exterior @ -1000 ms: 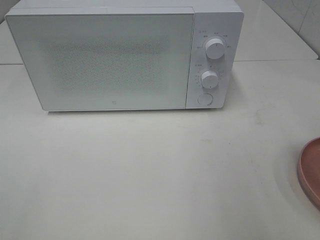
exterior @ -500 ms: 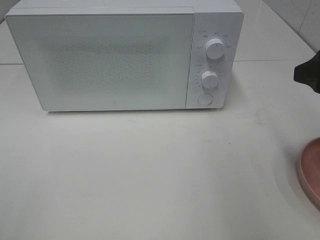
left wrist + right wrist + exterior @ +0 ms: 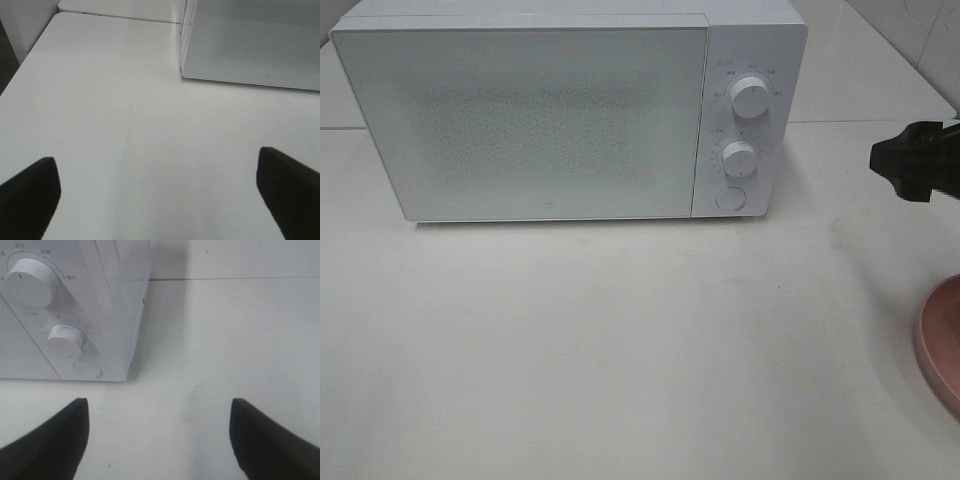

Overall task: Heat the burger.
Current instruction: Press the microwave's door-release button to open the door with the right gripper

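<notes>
The burger lies outside all three views. White microwave oven [image 3: 550,120], door shut; the printed characters ringing its upper dial [image 3: 751,97] and lower dial [image 3: 739,158] are too small to read, as is the small mark low on the door. Right gripper [image 3: 900,165] – jaws apart, nothing between them – has entered from the right edge, level with the lower dial; a second ago it was not in view. Left gripper [image 3: 160,195], jaws wide apart, over bare white tabletop [image 3: 620,340]. Pink plate [image 3: 942,345] at the right edge – unchanged. Pale tiled wall [image 3: 920,40] behind.
</notes>
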